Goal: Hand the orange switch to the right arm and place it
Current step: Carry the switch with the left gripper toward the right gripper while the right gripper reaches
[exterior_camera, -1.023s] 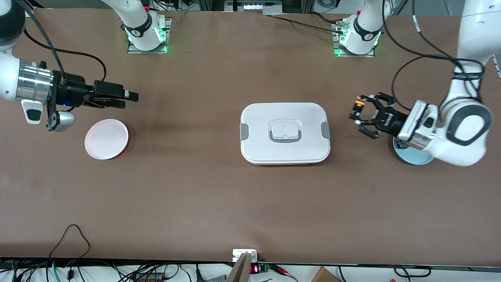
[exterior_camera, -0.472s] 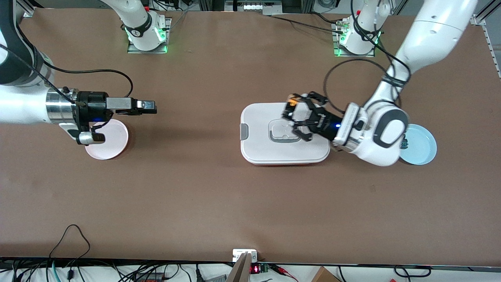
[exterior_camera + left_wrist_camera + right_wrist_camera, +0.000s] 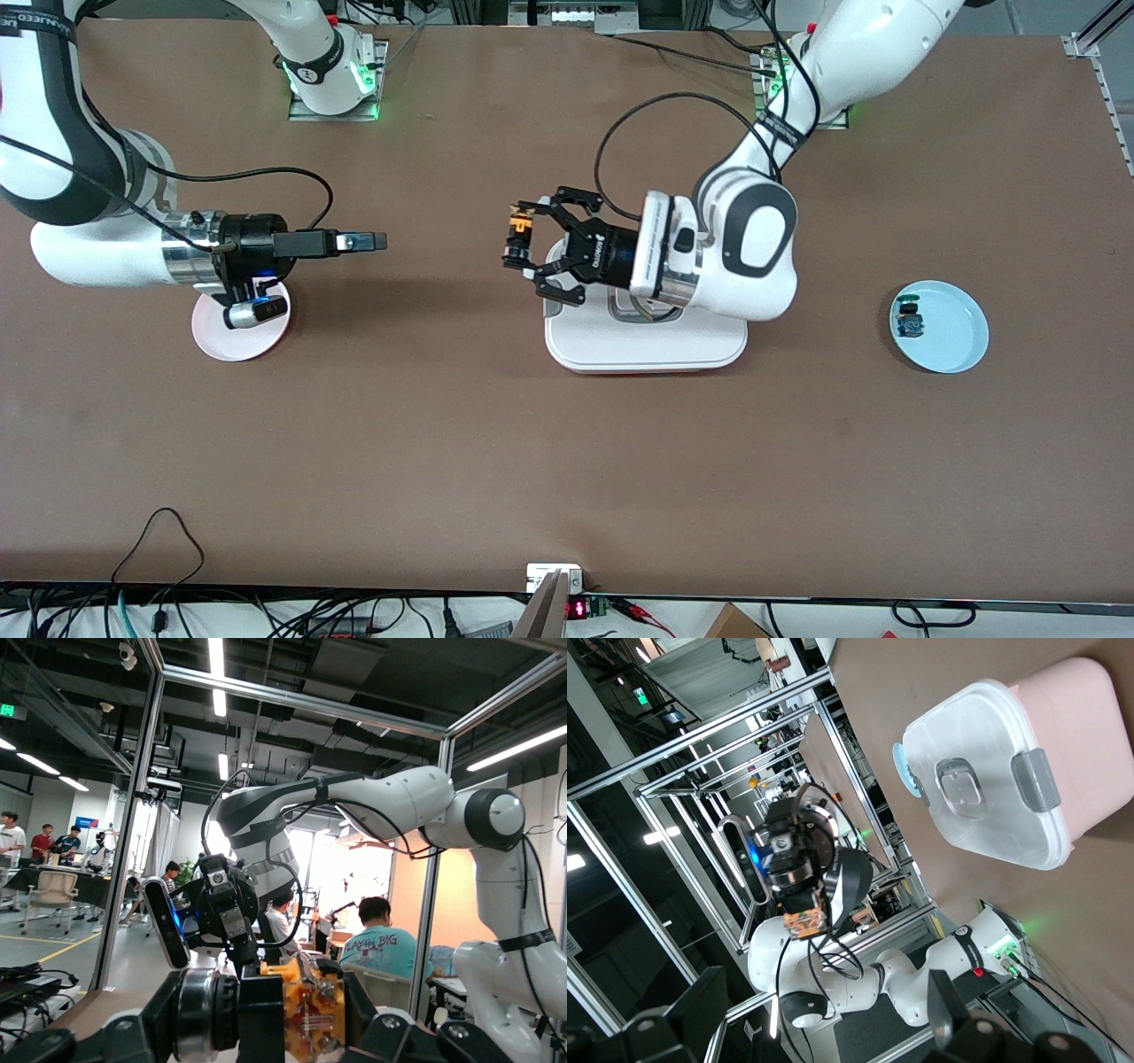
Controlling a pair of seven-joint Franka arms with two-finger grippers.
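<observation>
The orange switch (image 3: 516, 232) is up in the air, with my left gripper (image 3: 523, 241), the wide claw one, shut on it. It hangs over the table just off the white lidded box (image 3: 647, 346), on the side toward the right arm's end. In the left wrist view the orange switch (image 3: 312, 1010) sits between the jaws, facing the right arm. My right gripper (image 3: 376, 240), slim and black, is level and points at the switch across a gap. Its fingers (image 3: 700, 999) stand wide open around nothing, and the switch (image 3: 804, 921) shows ahead of them.
A pink plate (image 3: 232, 341) lies under the right arm's wrist. A light blue plate (image 3: 952, 341) at the left arm's end holds a tiny black part with a blue-green top (image 3: 909, 321). The white box (image 3: 992, 780) sits mid-table.
The left arm has swung from beside the blue plate across the white box toward the right arm, carrying the switch. The right gripper has advanced toward the middle, over the pink plate.
</observation>
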